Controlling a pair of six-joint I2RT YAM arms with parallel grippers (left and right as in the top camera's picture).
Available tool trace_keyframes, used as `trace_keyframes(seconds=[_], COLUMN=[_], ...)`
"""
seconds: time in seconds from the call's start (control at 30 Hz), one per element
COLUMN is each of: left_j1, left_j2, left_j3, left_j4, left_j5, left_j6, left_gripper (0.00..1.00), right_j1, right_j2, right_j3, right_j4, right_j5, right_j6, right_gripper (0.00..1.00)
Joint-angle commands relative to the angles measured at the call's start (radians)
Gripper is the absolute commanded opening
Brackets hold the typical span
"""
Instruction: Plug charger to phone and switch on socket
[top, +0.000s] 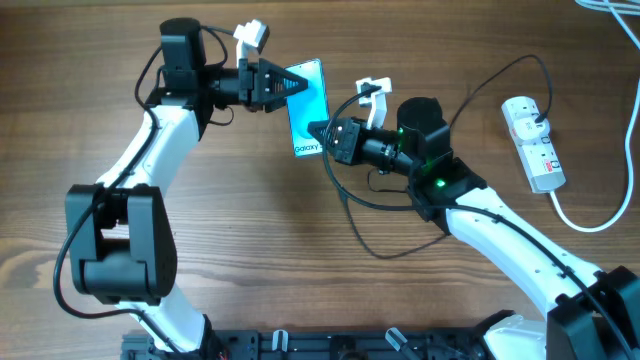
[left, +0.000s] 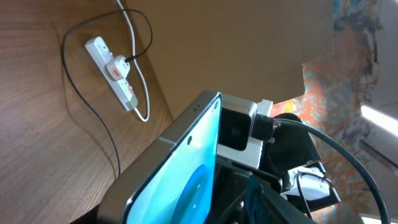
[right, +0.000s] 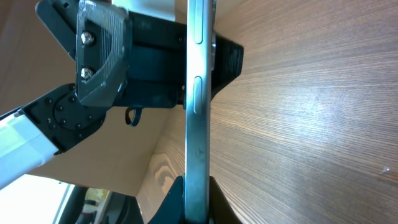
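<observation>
The phone (top: 308, 105) has a turquoise screen and is held off the table between both grippers. My left gripper (top: 285, 85) is closing on its top end. My right gripper (top: 322, 133) is shut on its bottom end. The right wrist view shows the phone edge-on (right: 198, 124), with my right jaws (right: 199, 199) pinching it. The screen fills the bottom of the left wrist view (left: 180, 180). The charger cable (top: 527, 59) runs from a white plug (top: 540, 125) in the socket (top: 533, 143) and loops under my right arm. Its connector tip is hidden.
The socket's thick white cord (top: 590, 215) curves off at the right edge. In the left wrist view the socket (left: 112, 71) lies far back with the black cable (left: 65, 59) looping beside it. A slack cable loop (top: 380, 254) lies on the wood below my right gripper.
</observation>
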Motion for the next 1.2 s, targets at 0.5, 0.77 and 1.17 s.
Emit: trace_keyframes(seconds=[0.5,0.77,1.17], left_j1=[-0.063,-0.063,-0.063], left_j2=[-0.030,-0.030,-0.029], left_j3=[0.011,0.011,-0.040], left_j4=[0.050,0.050,-0.130], left_j5=[0.046,0.046,-0.109], left_j6=[-0.139,-0.134,0.069], left_gripper=[0.21,0.04,0.04], right_j1=[0.002,0.001,-0.012], right_j2=[-0.006,-0.006,-0.060], right_j3=[0.017,0.017,0.017], right_j4=[0.013,-0.030,-0.377], right_j5=[0.119,0.140,0.085], right_j6=[0.127,0.080,-0.298], right_gripper=[0.04,0.26,0.95])
